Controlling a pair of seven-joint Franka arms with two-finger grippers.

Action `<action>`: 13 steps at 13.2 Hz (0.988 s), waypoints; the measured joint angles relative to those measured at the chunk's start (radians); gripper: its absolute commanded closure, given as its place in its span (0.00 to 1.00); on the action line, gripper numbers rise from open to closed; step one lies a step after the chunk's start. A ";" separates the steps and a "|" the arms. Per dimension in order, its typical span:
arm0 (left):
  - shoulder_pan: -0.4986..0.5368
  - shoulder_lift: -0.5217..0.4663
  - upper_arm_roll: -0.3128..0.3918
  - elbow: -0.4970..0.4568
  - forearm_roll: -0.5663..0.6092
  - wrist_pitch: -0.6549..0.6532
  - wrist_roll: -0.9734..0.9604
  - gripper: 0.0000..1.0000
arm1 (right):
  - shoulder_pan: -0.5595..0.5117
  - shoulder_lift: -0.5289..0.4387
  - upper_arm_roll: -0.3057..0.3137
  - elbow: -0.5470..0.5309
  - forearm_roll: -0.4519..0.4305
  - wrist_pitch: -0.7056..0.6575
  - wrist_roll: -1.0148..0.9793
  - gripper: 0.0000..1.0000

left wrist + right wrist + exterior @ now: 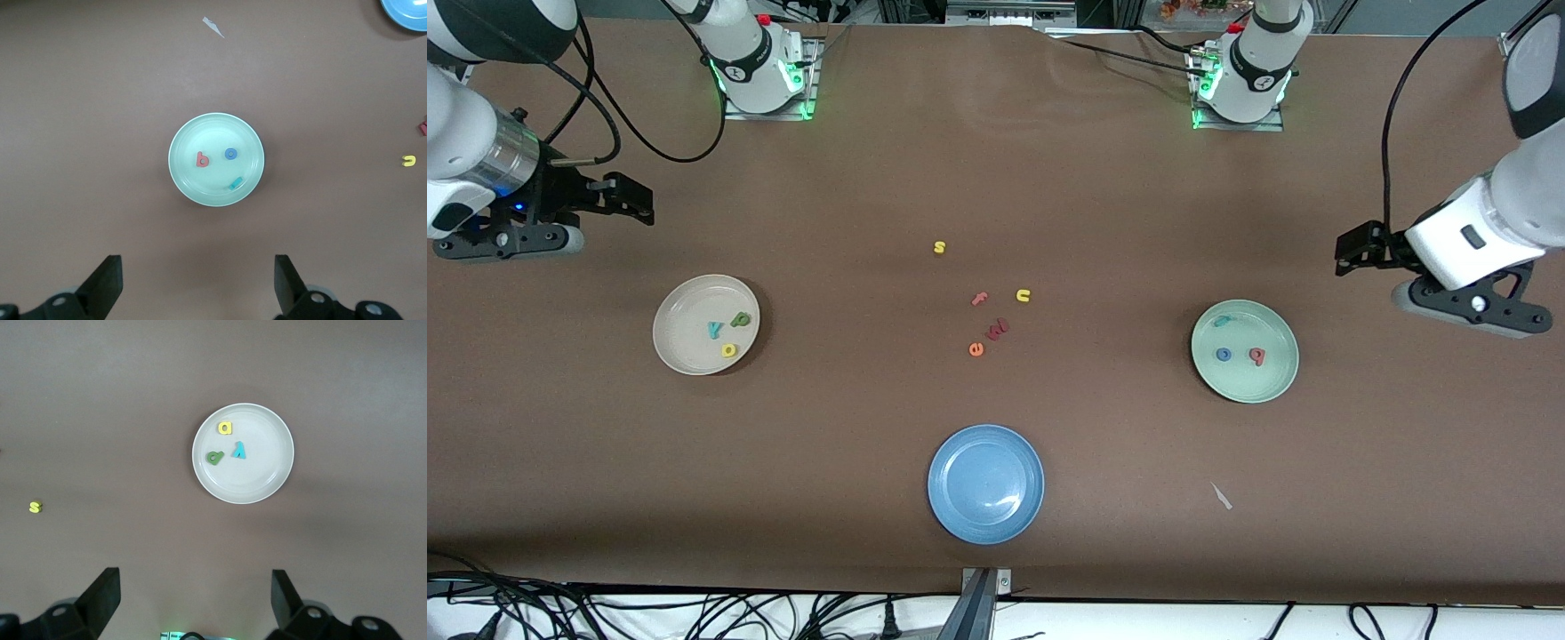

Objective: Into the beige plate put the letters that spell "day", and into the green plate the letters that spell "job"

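The right gripper is seen over bare counter at the right arm's end, its fingers spread wide and nothing held between them; the arm is waiting. Close to it the beige plate is set on the counter; three letters are held in it: the teal "y" at the centre, the olive-green letter at about two o'clock on the plate, the yellow letter at about five o'clock; none is touching another. At mid-counter a loose group is laid out: the yellow "s" at twelve o'clock of the group, the salmon "f", the yellow "u", a dark red letter and the orange "e"; the blue plate is placed nearer the front camera. Toward the left arm's end the green plate is found; in it are the teal "j" at eleven o'clock, the blue "o" and, beside it, the pinkish-red "b". A white scrap is lying nearer the camera. The left gripper is seen over bare counter just past that plate, jaws parted and empty; this arm is moving.
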 measured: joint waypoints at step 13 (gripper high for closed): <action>-0.231 -0.240 0.333 -0.298 -0.121 0.115 -0.006 0.00 | -0.009 -0.001 0.001 0.000 0.000 0.005 -0.005 0.00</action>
